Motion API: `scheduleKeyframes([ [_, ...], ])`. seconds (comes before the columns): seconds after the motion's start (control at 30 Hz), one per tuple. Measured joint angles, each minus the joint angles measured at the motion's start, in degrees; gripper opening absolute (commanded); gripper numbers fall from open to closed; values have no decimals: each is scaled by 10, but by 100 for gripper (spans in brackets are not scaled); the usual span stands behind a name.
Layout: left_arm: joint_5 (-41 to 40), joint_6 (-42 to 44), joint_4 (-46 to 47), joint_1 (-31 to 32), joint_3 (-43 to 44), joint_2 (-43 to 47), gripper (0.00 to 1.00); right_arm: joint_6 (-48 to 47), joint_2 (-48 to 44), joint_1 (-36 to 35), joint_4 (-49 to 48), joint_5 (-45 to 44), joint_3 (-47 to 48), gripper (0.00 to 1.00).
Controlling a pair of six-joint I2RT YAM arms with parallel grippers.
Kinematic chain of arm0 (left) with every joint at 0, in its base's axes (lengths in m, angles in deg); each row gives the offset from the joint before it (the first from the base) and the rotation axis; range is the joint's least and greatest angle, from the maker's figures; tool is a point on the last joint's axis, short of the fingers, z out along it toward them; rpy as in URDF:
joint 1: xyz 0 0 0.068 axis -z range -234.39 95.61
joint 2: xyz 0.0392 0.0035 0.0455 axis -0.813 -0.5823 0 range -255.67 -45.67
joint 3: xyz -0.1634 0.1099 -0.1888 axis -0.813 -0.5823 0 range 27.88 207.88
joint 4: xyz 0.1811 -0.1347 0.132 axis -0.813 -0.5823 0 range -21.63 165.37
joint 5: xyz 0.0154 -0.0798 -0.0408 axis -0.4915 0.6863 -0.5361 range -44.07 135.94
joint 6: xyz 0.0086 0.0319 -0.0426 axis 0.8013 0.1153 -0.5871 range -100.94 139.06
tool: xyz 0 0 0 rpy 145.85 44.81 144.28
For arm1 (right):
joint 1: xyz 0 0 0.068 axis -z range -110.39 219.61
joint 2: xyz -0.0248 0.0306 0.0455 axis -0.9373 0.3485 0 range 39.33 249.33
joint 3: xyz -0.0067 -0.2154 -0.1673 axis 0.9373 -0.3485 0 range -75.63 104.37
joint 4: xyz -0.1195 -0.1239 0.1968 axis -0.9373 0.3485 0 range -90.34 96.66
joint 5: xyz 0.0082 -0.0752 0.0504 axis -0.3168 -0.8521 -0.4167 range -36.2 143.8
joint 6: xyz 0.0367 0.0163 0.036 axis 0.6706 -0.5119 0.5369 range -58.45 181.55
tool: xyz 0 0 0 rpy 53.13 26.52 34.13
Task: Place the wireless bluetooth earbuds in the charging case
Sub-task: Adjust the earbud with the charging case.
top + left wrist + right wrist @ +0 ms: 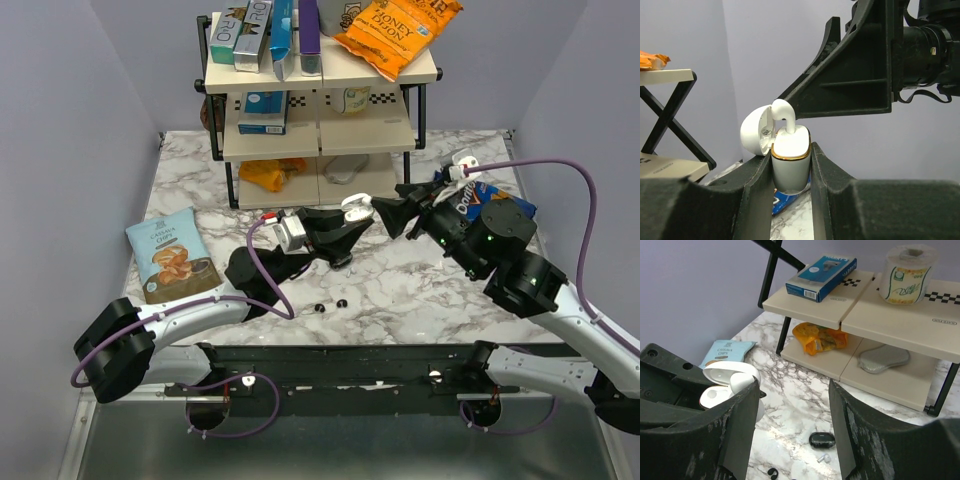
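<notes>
Charging case [790, 172]: white, gold-rimmed, upright, lid hinged open, clamped between the left gripper [790, 157] fingers. One white earbud [782, 114] stands stem-down in it, head protruding. Second earbud [823, 458] lies below, well apart from that gripper.

the top camera looks down from behind the arm bases across the marble table [420, 290] to the shelf rack [370, 140]. the left wrist camera sits close on the open white case [790, 160], also seen by the down-angled right wrist camera
</notes>
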Motion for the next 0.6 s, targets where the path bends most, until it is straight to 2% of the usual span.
scheduleKeyframes([
  [0.6,8,0,3,0,0,5,0,-15,0,0,0,31,3,68],
])
